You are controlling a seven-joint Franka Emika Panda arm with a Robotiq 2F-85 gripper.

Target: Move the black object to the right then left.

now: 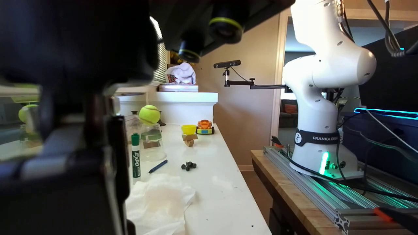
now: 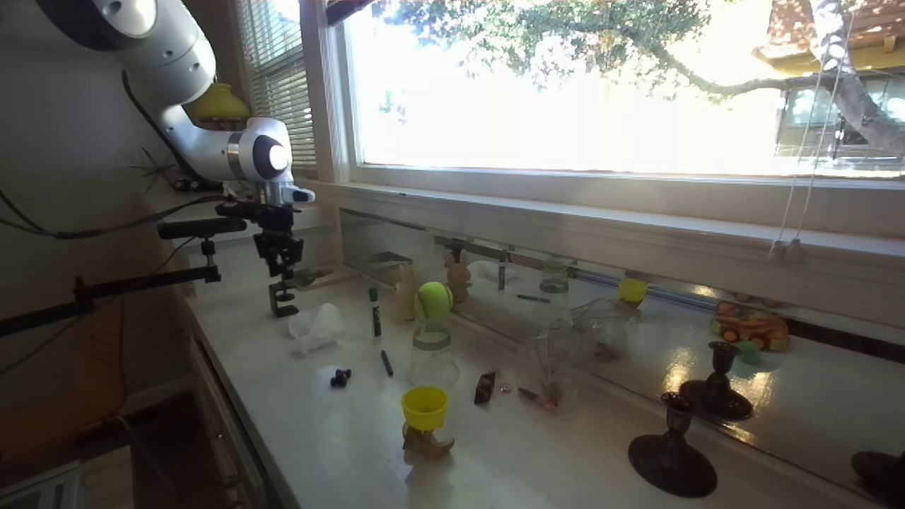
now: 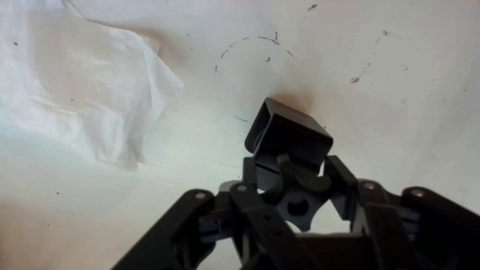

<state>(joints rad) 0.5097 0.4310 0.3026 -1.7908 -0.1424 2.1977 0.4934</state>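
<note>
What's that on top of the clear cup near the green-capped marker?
In both exterior views, a tennis ball rests on the clear cup. It covers the cup's upper end, so whether that end is open can't be seen.

In an exterior view I could pass along the front edge of the counter [image 1: 225, 192] — bare up to the toy car [image 1: 205, 127] near the far corner. Toward the back edge an upright marker [image 2: 375, 312] and a jar [image 2: 432, 344] topped by a tennis ball [image 2: 433, 302] block me — and paper [image 3: 86, 86] lies near the clamp [image 3: 296, 138].
</note>
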